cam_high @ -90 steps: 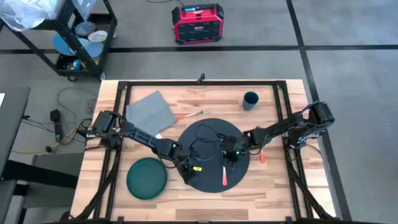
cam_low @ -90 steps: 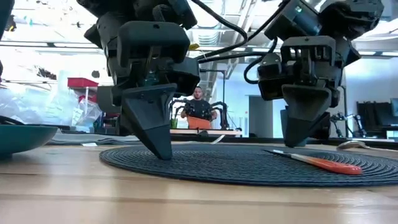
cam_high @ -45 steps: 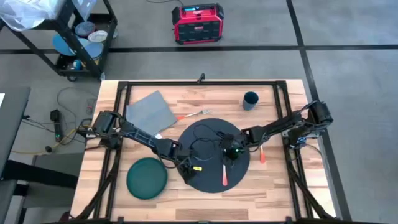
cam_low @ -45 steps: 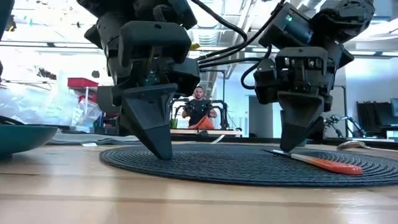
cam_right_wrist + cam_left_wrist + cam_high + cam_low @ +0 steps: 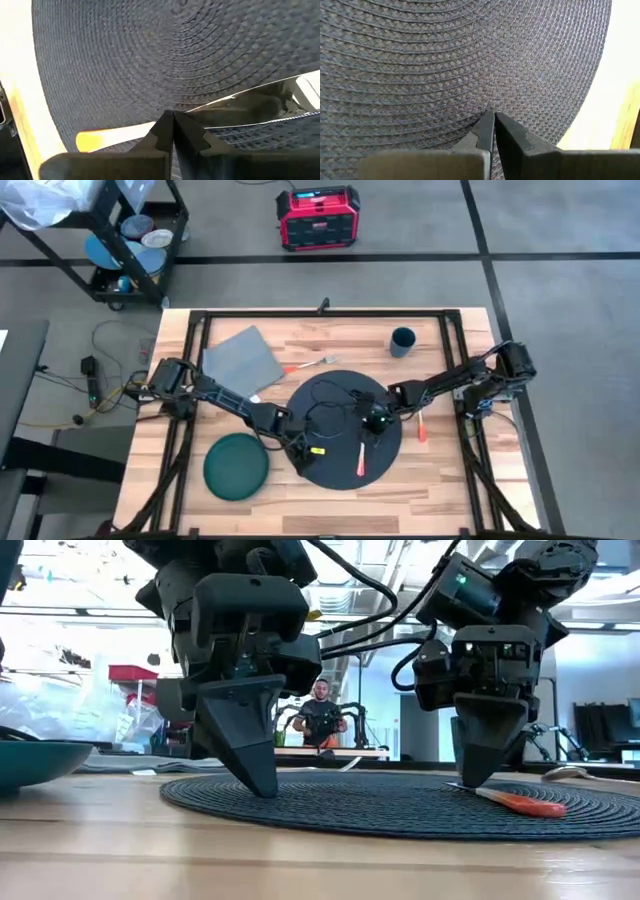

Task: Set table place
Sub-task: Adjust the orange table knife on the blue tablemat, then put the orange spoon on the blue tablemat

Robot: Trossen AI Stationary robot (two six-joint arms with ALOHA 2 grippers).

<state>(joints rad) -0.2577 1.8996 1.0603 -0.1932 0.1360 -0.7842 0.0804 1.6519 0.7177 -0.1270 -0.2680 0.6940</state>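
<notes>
Seen from above, the round dark grey woven place mat (image 5: 340, 430) lies mid-tabletop (image 5: 300, 350). At table height, both pincers stand tip-down on it, fingers pressed together: left pincer (image 5: 258, 785) empty, right pincer (image 5: 470, 780) touching an orange-handled knife (image 5: 515, 802).

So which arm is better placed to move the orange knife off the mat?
The right. Its gripper sits with shut fingers right at the knife on the mat, while the left gripper presses the mat's opposite edge, near the green plate.
</notes>
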